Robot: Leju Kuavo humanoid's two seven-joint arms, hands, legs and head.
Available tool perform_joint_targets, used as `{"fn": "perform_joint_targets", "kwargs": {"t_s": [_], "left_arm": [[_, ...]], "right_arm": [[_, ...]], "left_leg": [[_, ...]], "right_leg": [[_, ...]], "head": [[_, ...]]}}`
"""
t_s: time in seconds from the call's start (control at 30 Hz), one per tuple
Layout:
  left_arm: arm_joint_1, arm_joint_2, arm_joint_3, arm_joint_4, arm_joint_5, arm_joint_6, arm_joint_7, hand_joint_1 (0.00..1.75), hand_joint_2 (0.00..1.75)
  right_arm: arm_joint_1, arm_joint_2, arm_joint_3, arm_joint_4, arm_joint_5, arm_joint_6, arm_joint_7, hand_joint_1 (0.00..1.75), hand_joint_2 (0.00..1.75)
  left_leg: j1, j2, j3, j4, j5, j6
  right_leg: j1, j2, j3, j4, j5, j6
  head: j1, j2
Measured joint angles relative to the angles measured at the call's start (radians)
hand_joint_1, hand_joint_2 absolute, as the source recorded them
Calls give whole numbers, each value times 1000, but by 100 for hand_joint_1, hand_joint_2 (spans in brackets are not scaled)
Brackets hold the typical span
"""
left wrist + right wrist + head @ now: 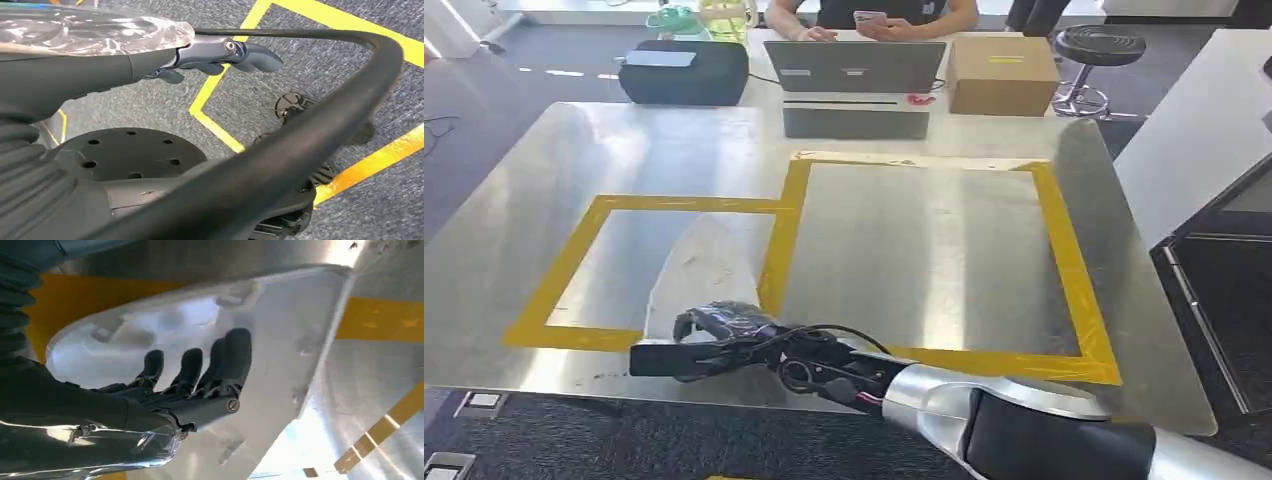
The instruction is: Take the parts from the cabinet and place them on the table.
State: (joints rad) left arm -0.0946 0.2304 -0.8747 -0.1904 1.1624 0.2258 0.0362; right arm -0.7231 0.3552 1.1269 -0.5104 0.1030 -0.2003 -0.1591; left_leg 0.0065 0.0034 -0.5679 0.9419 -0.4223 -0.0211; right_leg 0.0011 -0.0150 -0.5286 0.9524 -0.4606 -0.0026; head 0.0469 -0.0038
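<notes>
Looking down from the head view, the right hand (709, 340) sits at the near edge of the steel table (924, 250), fingers over the near end of the white moulded part (709, 265), which lies partly inside the smaller yellow-taped box (584, 250), long axis running away from the robot. Left wrist view: the left hand (220, 52) hangs over carpet, fingers loosely extended, holding nothing. Right wrist view: the right fingers (200, 370) are spread against the part's white surface, not wrapped round it. No readable writing anywhere.
</notes>
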Motion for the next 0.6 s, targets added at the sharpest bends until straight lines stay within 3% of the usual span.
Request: {"fn": "perform_joint_targets", "kwargs": {"t_s": [0.3, 0.43, 0.6], "left_arm": [[0, 0, 0, 0, -1, 0, 0, 0, 0], [0, 0, 0, 0, -2, 0, 0, 0, 0], [0, 0, 0, 0, -2, 0, 0, 0, 0]], "right_arm": [[0, 0, 17, 3, -20, -18, -5, 0, 0], [0, 0, 22, 10, -48, -58, -50, 0, 0], [0, 0, 21, 11, -52, -66, -59, 0, 0]], "left_leg": [[0, 0, 1, 0, 0, 0], [0, 0, 1, 0, 0, 0], [0, 0, 1, 0, 0, 0]], "right_leg": [[0, 0, 1, 0, 0, 0], [0, 0, 1, 0, 0, 0], [0, 0, 1, 0, 0, 0]], "head": [[0, 0], [0, 0], [0, 0]]}}
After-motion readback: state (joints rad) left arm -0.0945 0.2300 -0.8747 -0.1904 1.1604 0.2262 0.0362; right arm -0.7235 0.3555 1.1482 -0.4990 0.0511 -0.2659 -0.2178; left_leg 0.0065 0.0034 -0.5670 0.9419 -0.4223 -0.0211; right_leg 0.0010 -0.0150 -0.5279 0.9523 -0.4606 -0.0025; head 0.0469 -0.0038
